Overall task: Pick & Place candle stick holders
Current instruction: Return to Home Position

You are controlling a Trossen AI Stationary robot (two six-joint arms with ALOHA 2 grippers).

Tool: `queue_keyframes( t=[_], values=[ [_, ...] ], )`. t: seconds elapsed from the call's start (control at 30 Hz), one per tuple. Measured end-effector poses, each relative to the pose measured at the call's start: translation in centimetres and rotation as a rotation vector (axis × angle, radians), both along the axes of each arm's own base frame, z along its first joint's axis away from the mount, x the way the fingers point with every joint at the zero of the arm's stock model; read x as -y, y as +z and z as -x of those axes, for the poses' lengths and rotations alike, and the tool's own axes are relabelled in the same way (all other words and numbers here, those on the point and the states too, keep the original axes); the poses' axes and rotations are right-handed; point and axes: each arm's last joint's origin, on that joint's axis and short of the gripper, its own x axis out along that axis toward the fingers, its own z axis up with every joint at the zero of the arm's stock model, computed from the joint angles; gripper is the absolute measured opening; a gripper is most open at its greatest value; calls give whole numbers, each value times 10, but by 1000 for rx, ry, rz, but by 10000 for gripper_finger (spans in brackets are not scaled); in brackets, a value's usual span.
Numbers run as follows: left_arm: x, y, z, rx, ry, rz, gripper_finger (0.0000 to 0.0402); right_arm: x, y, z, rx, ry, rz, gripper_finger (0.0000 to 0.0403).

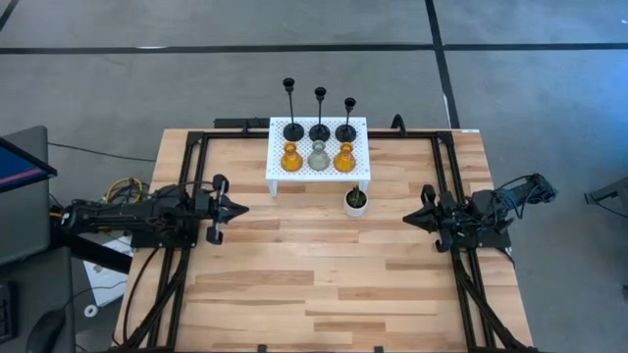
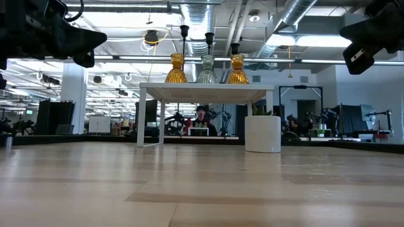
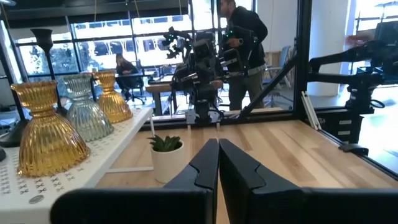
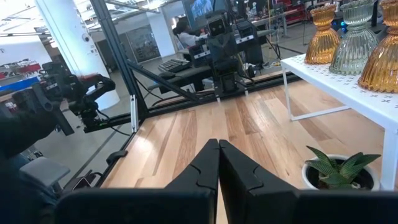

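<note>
Three black thin-stemmed holders stand in a row at the back of a white perforated stand at the table's far middle. In front of them stand two amber glass holders with a pale grey one between. They also show in the left wrist view and the right wrist view. My left gripper is shut and empty at the table's left. My right gripper is shut and empty at the table's right.
A small white pot with a green plant stands on the table just in front of the stand's right front leg. Black frame rails run along the table's edges. People show in the room beyond the table.
</note>
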Motion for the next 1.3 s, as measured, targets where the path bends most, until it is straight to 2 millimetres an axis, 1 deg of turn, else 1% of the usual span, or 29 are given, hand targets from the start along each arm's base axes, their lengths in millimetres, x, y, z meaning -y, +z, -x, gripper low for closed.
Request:
queue_keyframes(
  t=[0.27, 0.3, 0.43, 0.57, 1.07, 1.13, 1.3],
  values=[
    [0, 0, 0, 4, 0, 0, 13, 0, 0, 0, 0, 0, 0, 0],
    [0, 1, 0, 5, 0, 0, 13, 1, 0, 0, 2, -29, -4, 0],
    [0, 1, 0, 6, 0, 0, 13, 10, -4, -2, -45, -380, 40, 0],
    [0, 1, 0, 7, 0, 0, 13, 15, -3, -1, -40, -527, 56, 0],
    [0, 1, 0, 7, 0, 1, 13, 16, -4, -1, -48, -536, 63, 0],
    [0, 1, 0, 5, -9, 33, 13, 16, -4, -1, -48, -536, 64, 0],
    [0, 1, 0, 5, -12, 43, 13, 16, -4, -1, -48, -536, 64, 0]
  ],
)
